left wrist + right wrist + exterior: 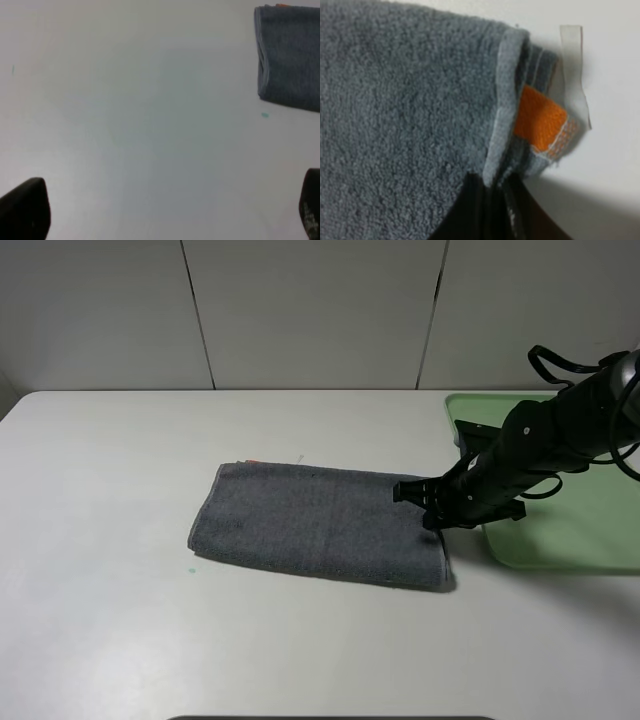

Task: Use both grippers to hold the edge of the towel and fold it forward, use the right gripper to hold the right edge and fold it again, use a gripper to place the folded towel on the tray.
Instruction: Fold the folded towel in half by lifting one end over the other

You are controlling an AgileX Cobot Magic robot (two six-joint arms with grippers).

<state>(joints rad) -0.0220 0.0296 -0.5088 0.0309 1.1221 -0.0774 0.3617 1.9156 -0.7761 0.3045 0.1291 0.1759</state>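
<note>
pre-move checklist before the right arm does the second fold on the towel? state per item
1. First fold done: towel lies as a doubled long strip, flat. ok
2. Right gripper on the towel's right edge: the right wrist view shows the fingers closed on the hem. ok
3. Both layers caught in the grip: the layers run in between the fingers, but how deep is hidden. cannot tell
4. Left gripper out of the fold path: open over bare table, off the towel's left end. ok
5. Landing half of the towel: flat, nothing on it. ok
6. Tray ready: the visible part is bare, the right arm hides the rest. cannot tell
</note>
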